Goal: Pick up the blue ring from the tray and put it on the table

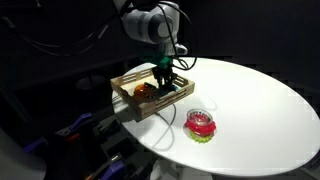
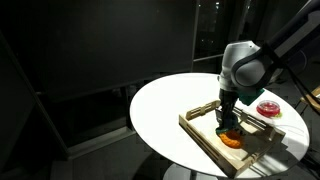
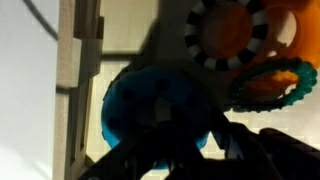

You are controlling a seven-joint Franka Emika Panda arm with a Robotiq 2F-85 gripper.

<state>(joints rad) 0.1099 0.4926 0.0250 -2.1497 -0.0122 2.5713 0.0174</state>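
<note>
The blue ring (image 3: pixel 145 105) fills the middle of the wrist view, lying in the light wooden tray (image 3: pixel 80 50) next to its slatted side wall. My gripper (image 3: pixel 165 125) is down on it, and its dark fingers cover the ring's near edge and look closed on it. In both exterior views the gripper (image 1: pixel 165 82) (image 2: pixel 228 125) reaches straight down into the tray (image 1: pixel 130 102) (image 2: pixel 203 138), and the arm hides part of the blue ring there. The tray stands at the edge of the round white table (image 1: pixel 250 100) (image 2: pixel 170 105).
An orange ring (image 3: pixel 235 30) with a black-and-white band and a teal bumpy ring (image 3: pixel 275 85) lie in the tray beside the blue one. A red-pink ring on a green base (image 1: pixel 202 124) (image 2: pixel 269 109) sits on the table outside the tray.
</note>
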